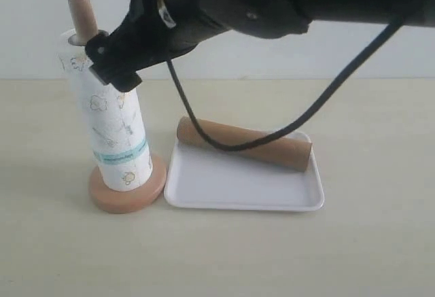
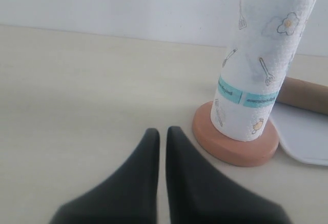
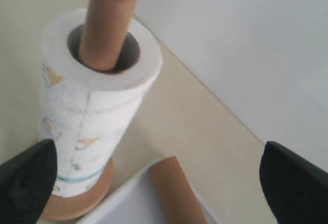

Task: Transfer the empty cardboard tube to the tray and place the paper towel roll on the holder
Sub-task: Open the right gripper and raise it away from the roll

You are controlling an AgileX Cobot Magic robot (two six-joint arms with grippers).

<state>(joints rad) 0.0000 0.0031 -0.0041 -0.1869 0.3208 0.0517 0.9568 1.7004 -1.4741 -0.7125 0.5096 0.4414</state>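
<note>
We find no text we can read: the teal band (image 2: pixel 246 97) on the paper towel roll (image 2: pixel 264 49) carries small white marks (too blurred to make out).

paper towel roll (image 1: pixel 112 127): white, yellow-grey cartoon prints, teal band | holder (image 1: pixel 126 198): light-brown wood | empty cardboard tube (image 1: pixel 285 151): plain brown | tray (image 1: pixel 238 187): white | desk (image 1: pixel 367 242): pale beige | left claw (image 2: pixel 161 137): black

Embossed white paper towel roll (image 1: pixel 112 130), smooth matt wooden holder (image 1: pixel 127 189), brown cardboard tube (image 1: pixel 245 144), glossy white tray (image 1: pixel 241 185).
</note>
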